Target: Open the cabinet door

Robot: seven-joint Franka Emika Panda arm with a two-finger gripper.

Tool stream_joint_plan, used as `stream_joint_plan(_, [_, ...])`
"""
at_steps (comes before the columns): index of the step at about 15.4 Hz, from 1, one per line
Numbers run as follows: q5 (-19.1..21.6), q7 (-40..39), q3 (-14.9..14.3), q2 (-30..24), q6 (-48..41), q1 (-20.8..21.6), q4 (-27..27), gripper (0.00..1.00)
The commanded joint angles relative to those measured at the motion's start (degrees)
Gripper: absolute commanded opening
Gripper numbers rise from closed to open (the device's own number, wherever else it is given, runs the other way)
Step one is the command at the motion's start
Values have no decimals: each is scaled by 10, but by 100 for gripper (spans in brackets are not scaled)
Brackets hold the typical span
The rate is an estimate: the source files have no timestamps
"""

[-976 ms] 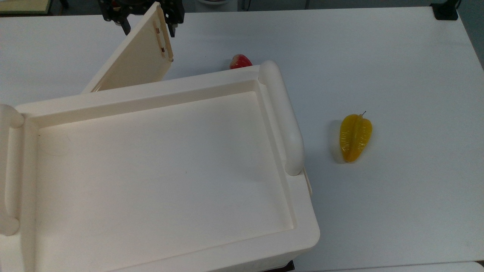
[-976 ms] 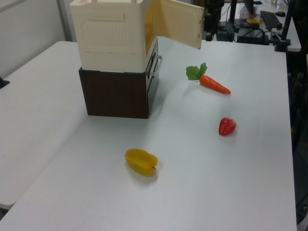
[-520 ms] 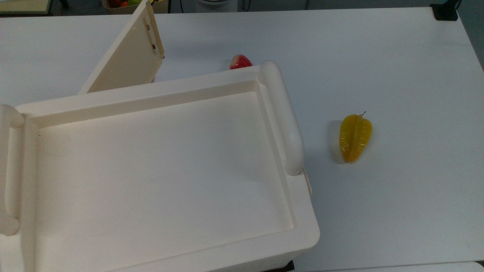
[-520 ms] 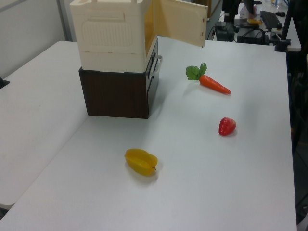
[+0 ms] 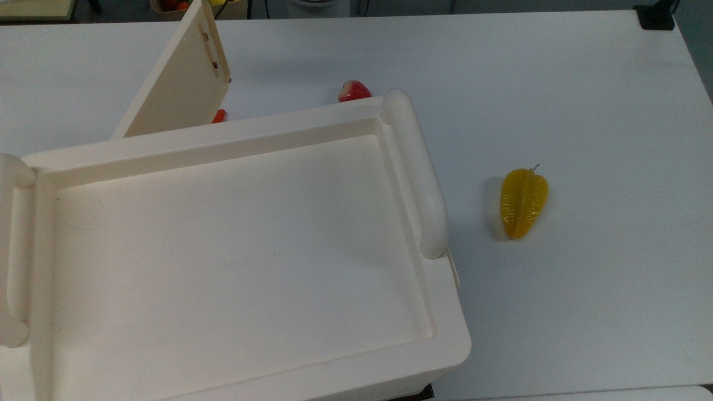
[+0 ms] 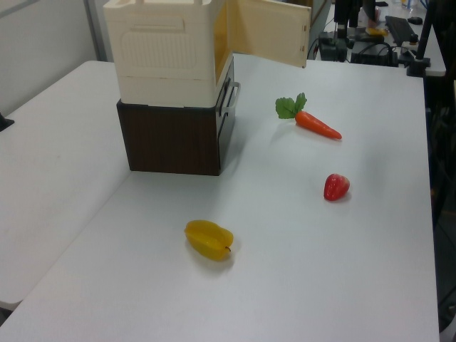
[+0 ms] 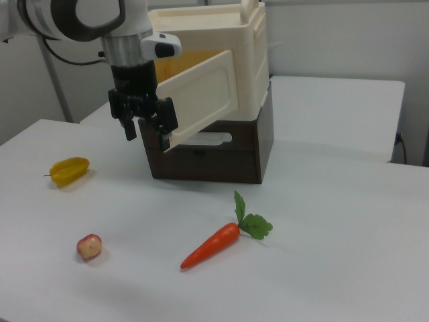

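Cabinet door (image 7: pixel 199 96) ajar, tool (image 7: pixel 146 137) spread beside it

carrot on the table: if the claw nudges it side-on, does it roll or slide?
Probably pivots rather than rolls straight: the carrot tapers to a tip, so it would likely arc around its narrow end. Its leafy top lies spread on the table and may drag. The glossy skin looks like rigid plastic, so likely stiff, light and a bit slippery.

Cream cabinet door (image 7: pixel 201 100), orange carrot (image 7: pixel 211 245), seemingly ribbed yellow fruit (image 5: pixel 523 203).

White table (image 6: pixel 370 242) bears carrot (image 6: pixel 316 125), strawberry (image 6: pixel 335 187), starfruit (image 6: pixel 209 239).
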Motion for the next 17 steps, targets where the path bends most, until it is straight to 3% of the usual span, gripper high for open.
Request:
stream_joint_plan(1, [-4, 9, 1, -16, 15, 4, -20, 100])
stream_joint_plan(17, [3, -9, 2, -23, 24, 7, 3, 100])
